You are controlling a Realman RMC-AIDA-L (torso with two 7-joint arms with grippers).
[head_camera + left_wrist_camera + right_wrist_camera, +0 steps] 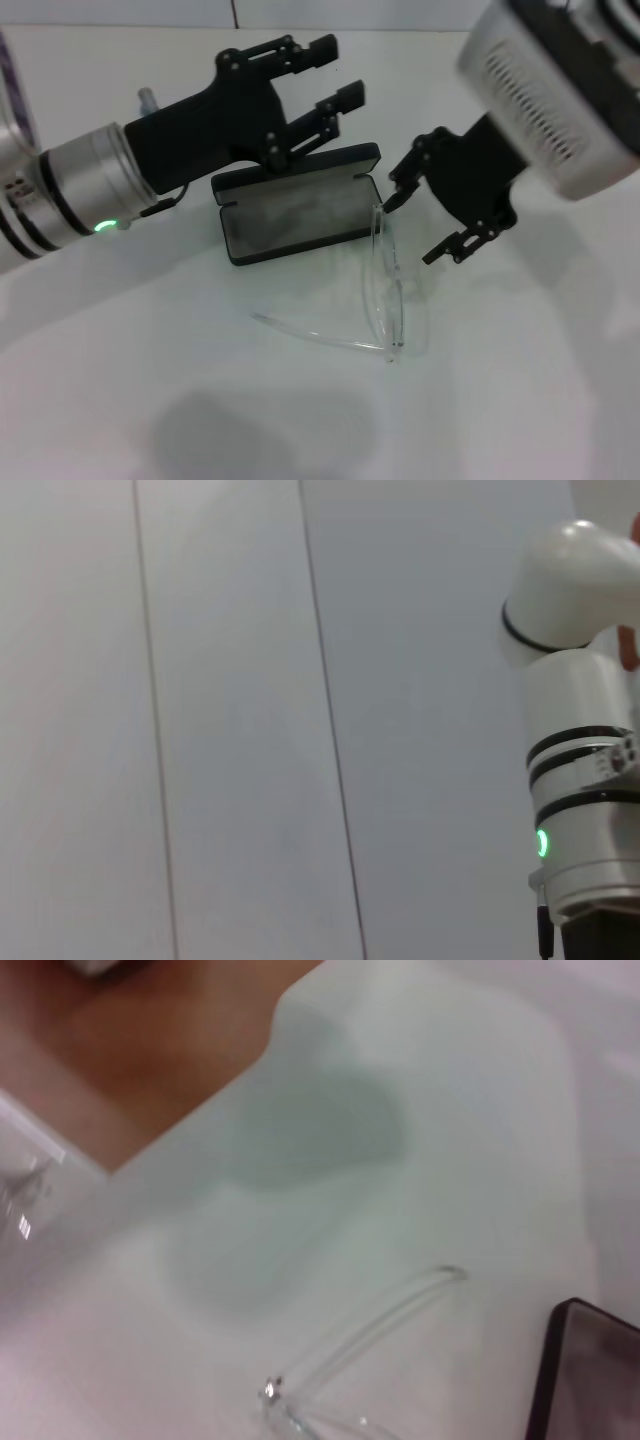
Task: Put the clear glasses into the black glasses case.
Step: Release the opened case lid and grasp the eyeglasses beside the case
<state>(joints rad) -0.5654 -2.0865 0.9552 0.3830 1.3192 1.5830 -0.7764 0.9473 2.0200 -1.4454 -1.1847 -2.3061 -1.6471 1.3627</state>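
The black glasses case (295,212) lies open on the white table, grey lining up, its lid (300,165) tipped back; a corner of the case (592,1370) shows in the right wrist view. The clear glasses (385,285) rest just right of the case, lens on edge, one thin arm (315,333) stretching left. That arm (372,1332) also appears in the right wrist view. My right gripper (417,228) hangs open beside the lens's far end; whether a fingertip touches it I cannot tell. My left gripper (335,72) is open, above and behind the lid, holding nothing.
The table (520,400) is white, and its edge with brown floor (150,1040) beyond shows in the right wrist view. The left wrist view holds only a pale panelled wall (230,720) and my right arm's white casing (580,740).
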